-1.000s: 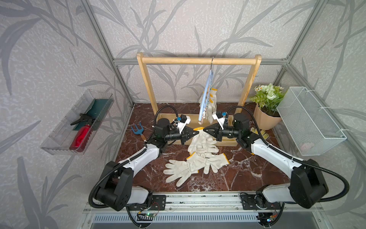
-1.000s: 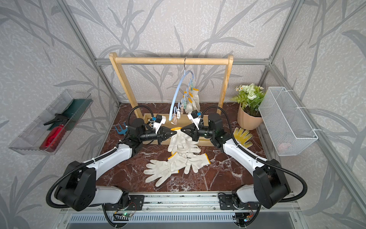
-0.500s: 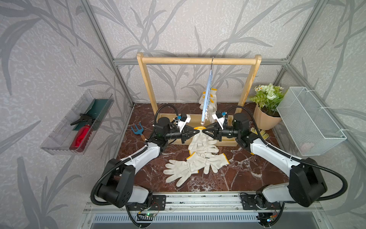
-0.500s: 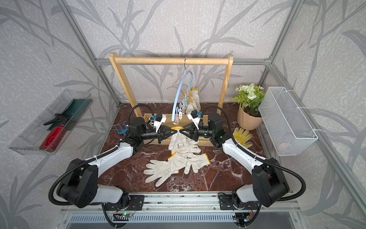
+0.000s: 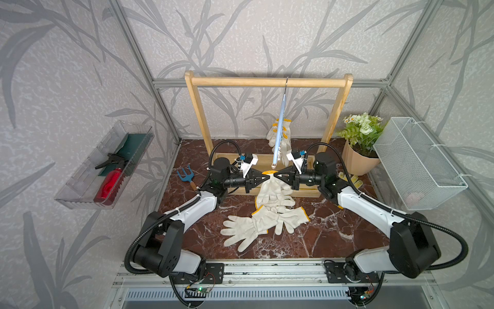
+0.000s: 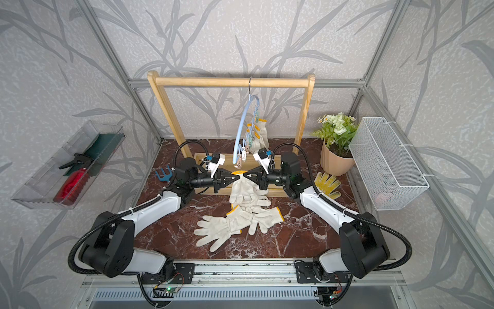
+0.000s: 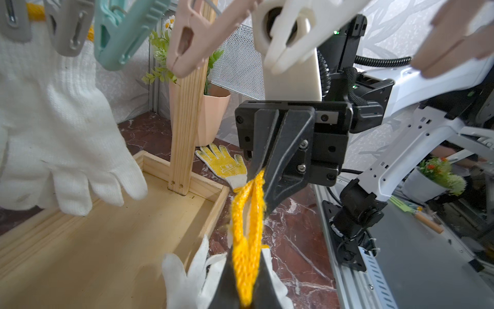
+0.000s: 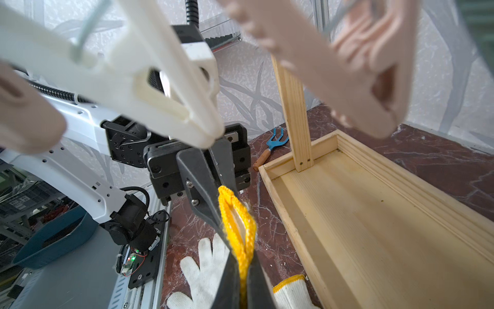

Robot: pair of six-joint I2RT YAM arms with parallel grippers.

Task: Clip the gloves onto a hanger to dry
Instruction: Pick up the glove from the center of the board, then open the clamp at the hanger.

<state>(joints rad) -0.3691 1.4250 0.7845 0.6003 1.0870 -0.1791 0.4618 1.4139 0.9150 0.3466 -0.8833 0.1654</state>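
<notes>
My left jaws and right jaws, both shut, pinch the yellow-cuffed off-white knitted glove [image 5: 271, 190]; I must stretch it flat for the cream plastic clip [image 7: 302, 40] above them.

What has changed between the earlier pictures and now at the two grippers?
The left gripper stayed in place with the yellow-trimmed cuff of the off-white knitted glove, and the right gripper closed in on that cuff; both now pinch it, tip to tip, below the light-blue plastic hanger. The loose off-white gloves on the marble table did not move, and the clipped ones swung slightly with the hanger.
</notes>
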